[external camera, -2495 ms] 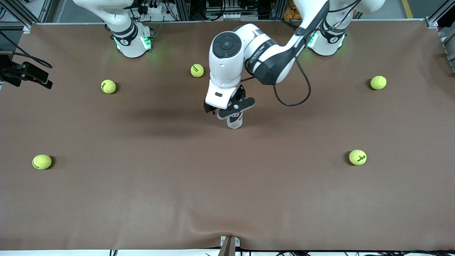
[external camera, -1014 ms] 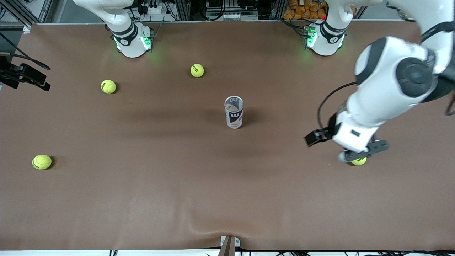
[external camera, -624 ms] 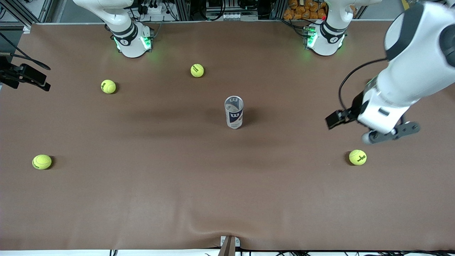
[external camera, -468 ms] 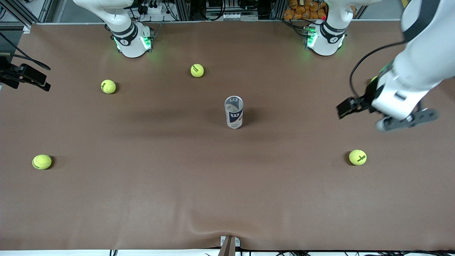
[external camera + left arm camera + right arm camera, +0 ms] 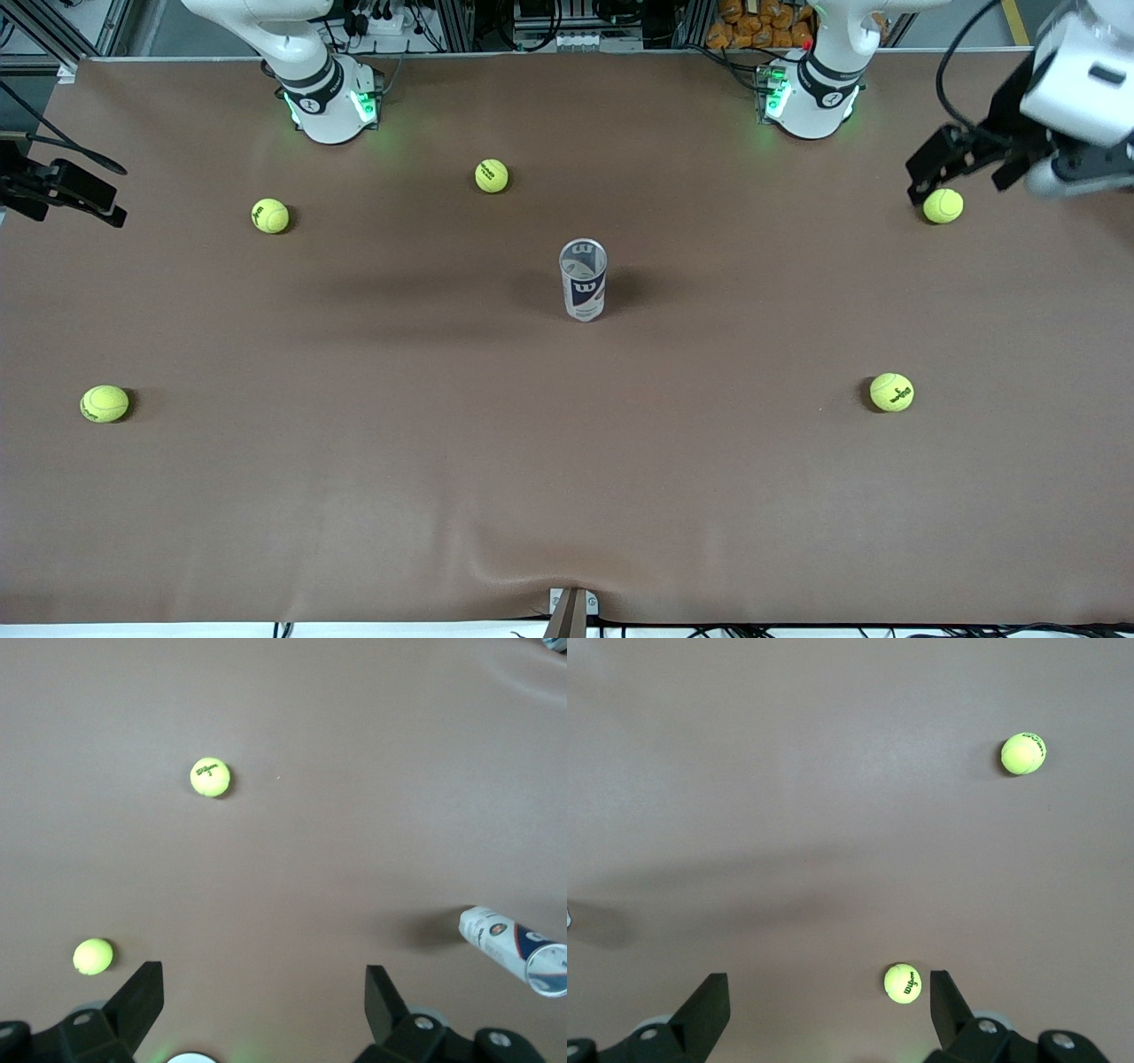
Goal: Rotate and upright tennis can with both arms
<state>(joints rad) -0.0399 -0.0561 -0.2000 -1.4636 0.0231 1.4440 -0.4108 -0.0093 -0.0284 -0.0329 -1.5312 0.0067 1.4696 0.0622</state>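
Left gripper point(image 5: 263, 1003): black fingers spread wide, nothing between them, up in the air over the left arm's end of the table. Seen in the front view just above a tennis ball point(image 5: 943, 206). Carried by the left arm point(image 5: 1085, 71), glossy white with black cabling.

Right gripper point(image 5: 824, 1003): fingers likewise parted and empty, hanging over bare mat with two balls below. Partly in the front view, at its left edge, with the right arm point(image 5: 301, 53) waiting by its green-lit base.

Tennis can point(image 5: 583, 279): upright at the middle of the table, well apart from both grippers. Slim clear-plastic cylinder, silver rim around the open top, white and navy label, white "W" on the navy band. A second "W" readable through the clear wall. Visible also in the left wrist view point(image 5: 514, 948).

Tennis balls: five, round, fuzzy yellow-green felt, scattered singly around the can. Black script on several; legible as "Wilson" on one in the right wrist view point(image 5: 902, 982), similar lettering on one in the left wrist view point(image 5: 210, 777).

Mat point(image 5: 567, 461): brown, smooth, faintly leathery sheen, puckered into a soft wrinkle at the edge nearest the front camera.
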